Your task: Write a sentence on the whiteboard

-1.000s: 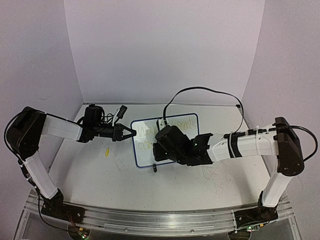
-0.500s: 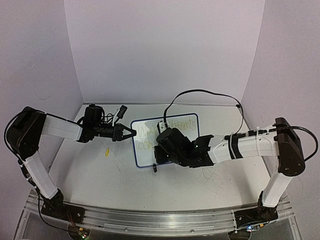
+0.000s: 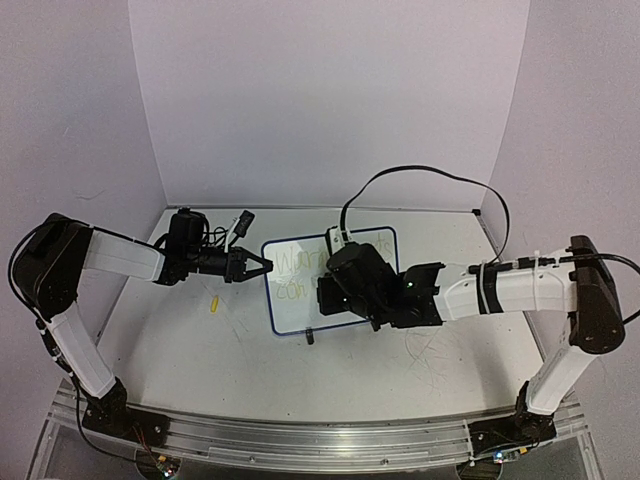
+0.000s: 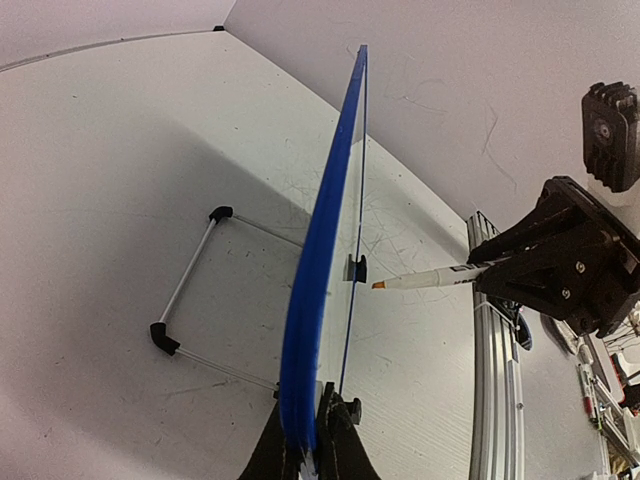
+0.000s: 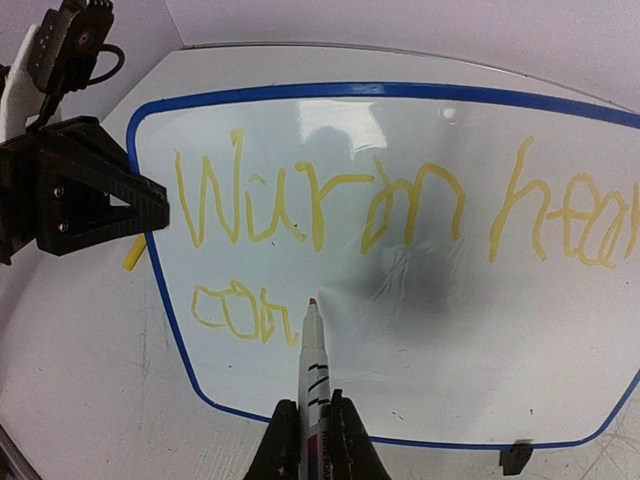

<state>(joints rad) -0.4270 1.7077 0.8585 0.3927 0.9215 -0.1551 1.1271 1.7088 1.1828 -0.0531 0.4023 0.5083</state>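
The whiteboard [image 3: 296, 308] stands tilted on the table, with a blue frame. It carries the sentence [image 5: 320, 205] in yellow: "Warm hear…" on top and "con" [image 5: 240, 312] below. My left gripper [image 3: 266, 266] is shut on the board's left edge; the left wrist view shows the blue edge [image 4: 322, 270] between the jaws of my left gripper [image 4: 308, 452]. My right gripper [image 5: 313, 432] is shut on a white marker [image 5: 312, 365]. Its orange tip sits just right of "con", at the board face; I cannot tell if it touches. The marker [image 4: 430, 278] also shows in the left wrist view.
A small yellow cap [image 3: 213, 304] lies on the table left of the board. The board's wire stand [image 4: 190, 300] reaches out behind it. A black foot [image 3: 310, 337] sits at its lower edge. The right arm [image 3: 500, 292] spans the board's right half. White walls enclose the table.
My right arm has shifted right and toward the back, carrying the marker rightward along the second line. It now covers more of the top line. The left arm and the board have not moved.
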